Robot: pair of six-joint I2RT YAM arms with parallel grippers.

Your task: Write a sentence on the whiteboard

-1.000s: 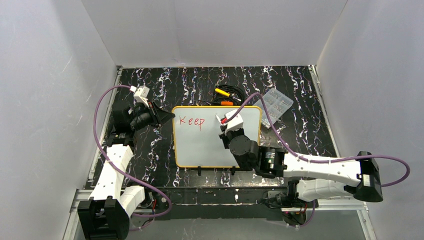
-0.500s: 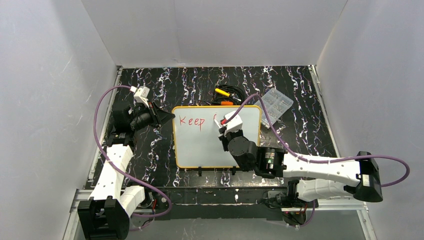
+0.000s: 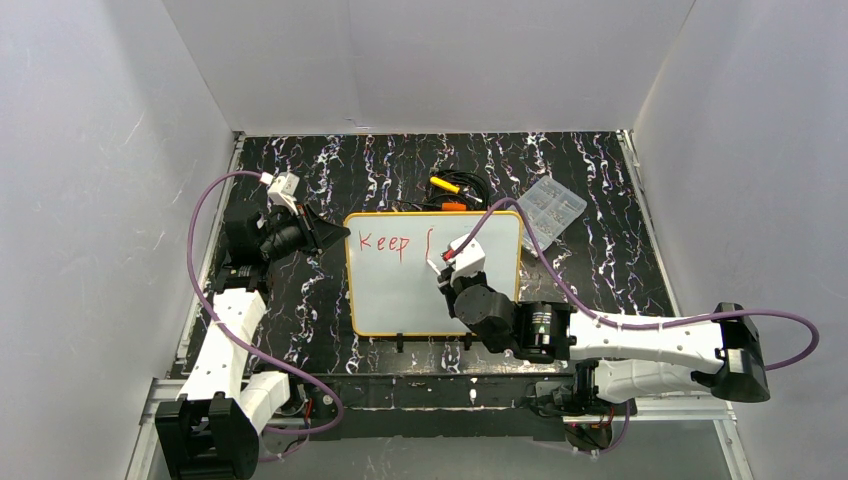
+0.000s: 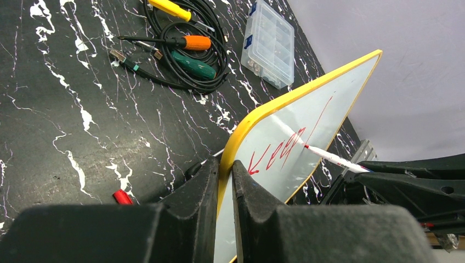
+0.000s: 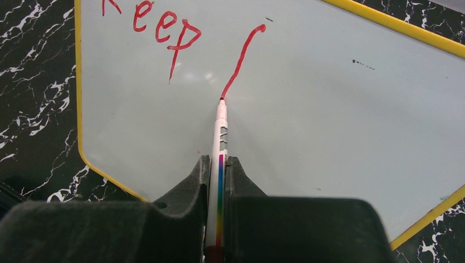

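The whiteboard lies mid-table, white with a yellow rim. It also shows in the left wrist view and the right wrist view. Red lettering reads "Keep", followed by one long red stroke. My left gripper is shut on the board's yellow left edge. My right gripper is shut on a white marker with a rainbow stripe. The marker's tip touches the board at the stroke's lower end. In the top view the right gripper is over the board's upper right part.
Behind the board lie black cables with yellow, orange and green handled screwdrivers. A clear plastic box sits at the back right. A small red cap lies on the black marbled table left of the board. Two black clips sit on the board's near edge.
The right gripper moved toward the near edge with the marker, drawing a long red downstroke after "Keep". The left gripper and the board have not moved.
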